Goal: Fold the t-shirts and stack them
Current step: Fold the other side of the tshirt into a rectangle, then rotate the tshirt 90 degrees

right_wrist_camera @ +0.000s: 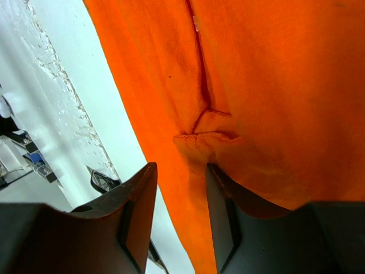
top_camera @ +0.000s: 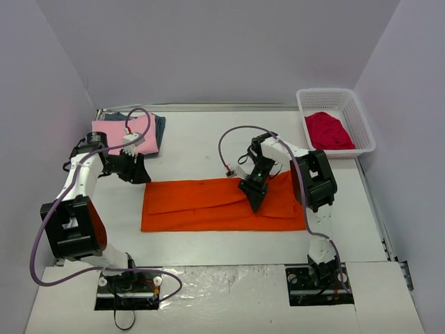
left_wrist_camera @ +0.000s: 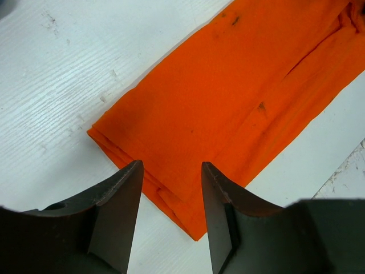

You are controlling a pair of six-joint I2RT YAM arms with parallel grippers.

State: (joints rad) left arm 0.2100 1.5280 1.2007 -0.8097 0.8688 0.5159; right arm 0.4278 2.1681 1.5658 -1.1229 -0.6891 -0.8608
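A bright orange t-shirt [top_camera: 208,207] lies folded into a long strip across the middle of the table. My left gripper [top_camera: 137,170] is open and empty, hovering over the strip's left end; the left wrist view shows its jaws [left_wrist_camera: 171,171] apart above the orange corner [left_wrist_camera: 228,97]. My right gripper [top_camera: 253,196] is open and low on the right half of the strip. In the right wrist view [right_wrist_camera: 181,171] orange cloth [right_wrist_camera: 256,85] lies between the jaws and beneath the right finger. A pink shirt [top_camera: 124,133] lies folded on a dark blue-grey shirt [top_camera: 159,125] at the back left. A crimson shirt [top_camera: 328,131] is in the basket.
The white lattice basket [top_camera: 362,124] stands at the back right corner. Grey walls close in the table on the left, back and right. A metal rail runs along the table's right edge [top_camera: 379,223].
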